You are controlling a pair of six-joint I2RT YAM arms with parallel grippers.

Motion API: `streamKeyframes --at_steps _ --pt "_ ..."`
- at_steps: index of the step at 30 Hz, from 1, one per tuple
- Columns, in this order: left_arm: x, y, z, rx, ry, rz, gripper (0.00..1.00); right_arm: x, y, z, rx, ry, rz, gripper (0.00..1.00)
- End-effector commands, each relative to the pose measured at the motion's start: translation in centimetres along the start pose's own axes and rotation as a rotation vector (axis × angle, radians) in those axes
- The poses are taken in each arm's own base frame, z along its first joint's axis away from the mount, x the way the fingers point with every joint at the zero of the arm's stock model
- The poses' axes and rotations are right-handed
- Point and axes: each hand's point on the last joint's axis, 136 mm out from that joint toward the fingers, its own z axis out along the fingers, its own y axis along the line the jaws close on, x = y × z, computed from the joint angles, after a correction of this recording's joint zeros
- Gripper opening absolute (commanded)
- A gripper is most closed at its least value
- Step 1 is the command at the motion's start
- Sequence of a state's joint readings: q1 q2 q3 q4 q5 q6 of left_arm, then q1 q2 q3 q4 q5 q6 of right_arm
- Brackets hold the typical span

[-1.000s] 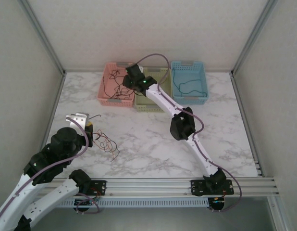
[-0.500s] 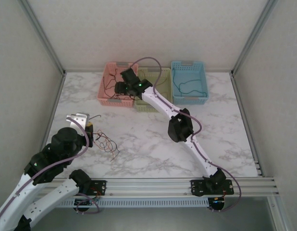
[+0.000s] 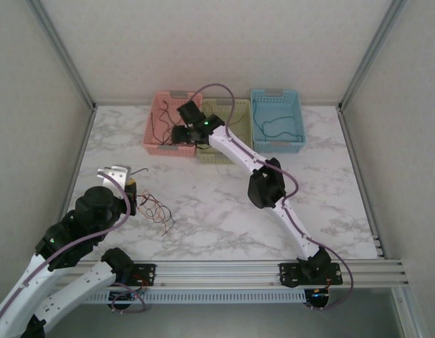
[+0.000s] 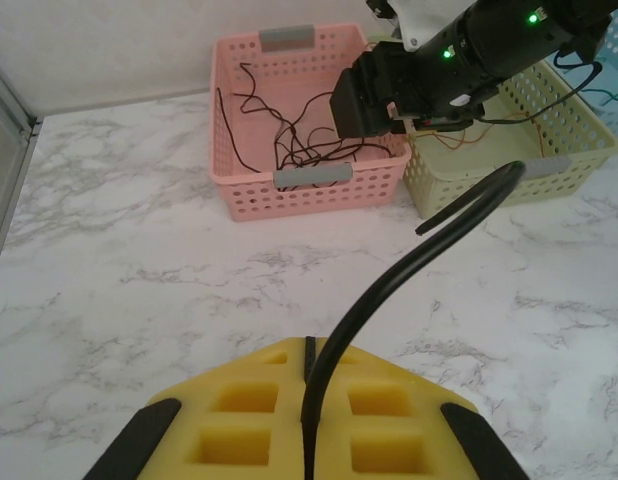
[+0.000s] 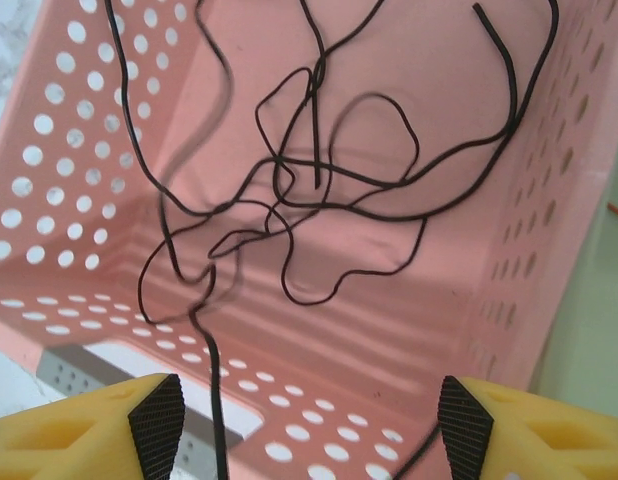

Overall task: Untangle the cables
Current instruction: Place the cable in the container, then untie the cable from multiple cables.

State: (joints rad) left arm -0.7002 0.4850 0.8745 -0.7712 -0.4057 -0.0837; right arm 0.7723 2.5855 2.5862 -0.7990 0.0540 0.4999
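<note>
Cables: thin black floppy wires [image 5: 319, 200] lie in a loose knot on the floor of the pink perforated plastic basket [image 5: 79, 200], at the far side of the white marble-pattern bench [image 3: 217, 204].
Other cables: a thin brown-red wire tangle [image 3: 158, 211] lies on the bench near the left arm. A teal-green wire [image 3: 274, 130] is in the light blue plastic basket [image 3: 281, 146]. Thin orange wires [image 4: 459, 135] are in the pale green plastic basket [image 4: 469, 185].
Right jaws: the right gripper [image 5: 309, 425] hangs over the pink basket with its yellow pads wide apart, and I see nothing held between them.
Left jaws: the left gripper [image 4: 309, 390] is closed on a short black cable piece [image 4: 429, 230], which rises from the seam of the pads and curves to the right.
Key relation: the knot lies directly in front of the right jaws. One black strand [image 5: 214, 400] passes between the open pads, closer to the left one.
Long axis: the knot itself has no clear axis. The near strand runs away from the camera, so across the closing direction of the jaws; I judge this good for a pinch.
Nearer arm: the right arm is at the basket, and the left gripper is well apart from it.
Risk: I think lifting one strand can drag the whole knot with it.
Writing: I can read no brand or label. There are only two small green lamps [image 3: 205, 124] on the right wrist.
</note>
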Motion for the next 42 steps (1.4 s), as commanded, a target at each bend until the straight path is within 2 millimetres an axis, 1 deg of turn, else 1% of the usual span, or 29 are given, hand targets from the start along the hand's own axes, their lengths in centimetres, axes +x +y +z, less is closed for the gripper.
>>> streamKeyframes --at_steps 1,4,7,10,13,14,16,18,19,20,22,23,26,27,29,31,32,35,39,42 --pt "0.4 0.4 0.1 -0.019 0.007 -0.018 0.0 -1.1 1.0 -3.8 -0.024 -0.017 -0.042 0.72" --pt "0.3 0.4 0.0 -0.018 0.007 -0.018 0.0 -1.2 1.2 -4.8 -0.03 -0.018 -0.05 0.71" --pt "0.3 0.0 0.0 0.002 0.01 -0.026 0.0 -2.1 1.8 -7.0 -0.055 -0.041 -0.057 0.68" --pt "-0.2 -1.3 -0.1 0.076 0.006 -0.055 0.0 -3.5 3.4 -10.8 -0.117 -0.093 -0.083 0.65" --pt "-1.3 -2.9 -0.5 0.17 -0.021 -0.093 0.0 -4.5 4.7 -15.5 -0.181 -0.159 -0.137 0.63" --pt "-1.7 -3.3 -0.6 0.194 -0.033 -0.107 0.0 -4.7 4.8 -17.3 -0.199 -0.187 -0.153 0.63" --pt "-2.5 -4.0 -0.6 0.229 -0.048 -0.128 0.0 -4.4 4.6 -20.4 -0.218 -0.237 -0.186 0.6" --pt "-3.2 -4.6 -0.6 0.259 -0.049 -0.147 0.0 -3.3 4.0 -23.6 -0.252 -0.292 -0.22 0.56" --pt "-3.5 -5.0 -0.7 0.276 -0.048 -0.153 0.0 -2.5 3.9 -24.9 -0.278 -0.309 -0.237 0.56" --pt "-3.8 -5.4 -0.7 0.297 -0.048 -0.161 0.0 -1.3 3.6 -26.2 -0.309 -0.325 -0.255 0.55" --pt "-4.5 -6.0 -0.8 0.327 -0.057 -0.183 0.0 1.4 3.0 -28.0 -0.363 -0.327 -0.274 0.52" --pt "-4.9 -6.3 -0.9 0.345 -0.063 -0.191 0.0 3.1 2.6 -28.7 -0.395 -0.317 -0.279 0.51" --pt "-6.2 -7.0 -1.2 0.383 -0.088 -0.213 0.0 7.7 1.9 -29.6 -0.481 -0.233 -0.254 0.5" --pt "-6.6 -6.9 -1.2 0.379 -0.096 -0.219 0.0 9.2 1.8 -29.8 -0.515 -0.197 -0.234 0.5" --pt "-7.3 -6.5 -0.7 0.34 -0.106 -0.234 0.0 11.7 1.8 -30.2 -0.579 -0.142 -0.193 0.5" --pt "-7.8 -6.4 -0.2 0.32 -0.11 -0.249 0.0 13.3 2.0 -31.0 -0.637 -0.128 -0.166 0.5" --pt "-8.2 -7.0 -0.1 0.344 -0.109 -0.247 0.0 14.1 2.0 -31.0 -0.652 -0.115 -0.16 0.5" --pt "-9.3 -8.3 0.1 0.397 -0.108 -0.257 0.0 15.7 1.9 -30.9 -0.649 -0.095 -0.175 0.46" --pt "-10.6 -8.4 0.4 0.389 -0.13 -0.271 0.0 15.8 2.2 -31.0 -0.687 -0.103 -0.158 0.43" --pt "-11.5 -8.9 0.3 0.411 -0.134 -0.272 0.0 15.8 3.2 -30.7 -0.731 -0.093 -0.148 0.4"
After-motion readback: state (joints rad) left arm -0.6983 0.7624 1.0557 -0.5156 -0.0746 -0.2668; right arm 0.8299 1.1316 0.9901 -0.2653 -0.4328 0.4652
